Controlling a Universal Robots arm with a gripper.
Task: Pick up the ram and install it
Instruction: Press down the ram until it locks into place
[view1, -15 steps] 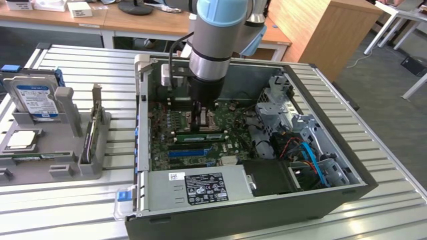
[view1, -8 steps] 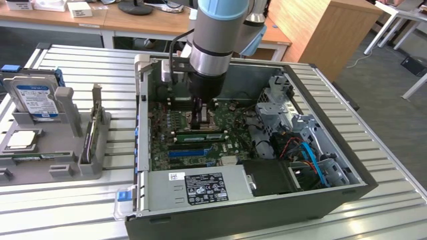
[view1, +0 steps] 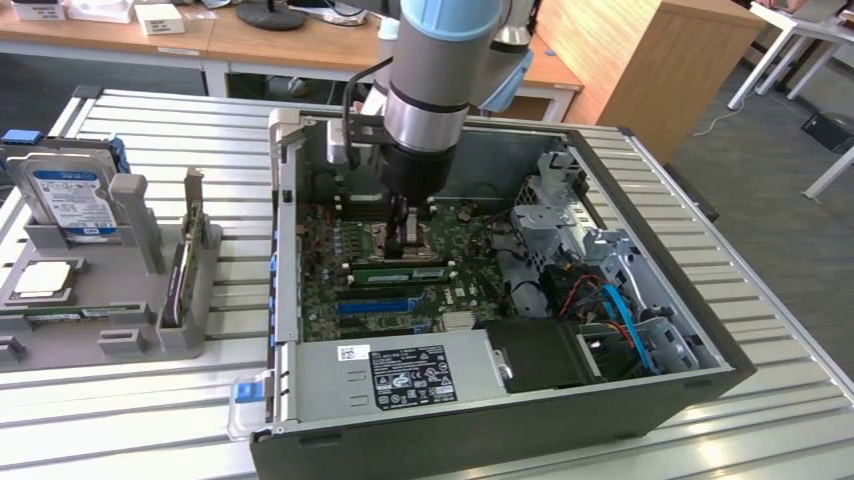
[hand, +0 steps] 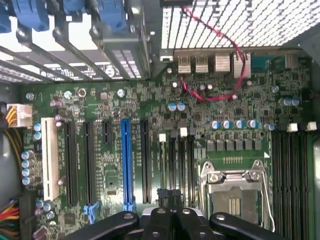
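Note:
The ram (view1: 396, 270), a narrow green stick with dark chips, stands on edge in a slot of the motherboard (view1: 327, 295) inside the open computer case (view1: 441, 430). My gripper (view1: 410, 235) reaches down into the case and hangs just behind and above the ram, over the CPU socket area. Whether it touches the stick I cannot tell. In the wrist view the black fingertips (hand: 165, 194) are pressed together with nothing visible between them. They hover over a row of dark parallel slots (hand: 176, 160), beside the silver CPU socket (hand: 235, 192).
A grey parts holder (view1: 80, 335) at the exterior view's left carries a silver hard drive (view1: 74, 200) and an upright card (view1: 187, 260). The power supply (view1: 400, 375) fills the case's near side, and drive cages with cables (view1: 601, 290) line its right side.

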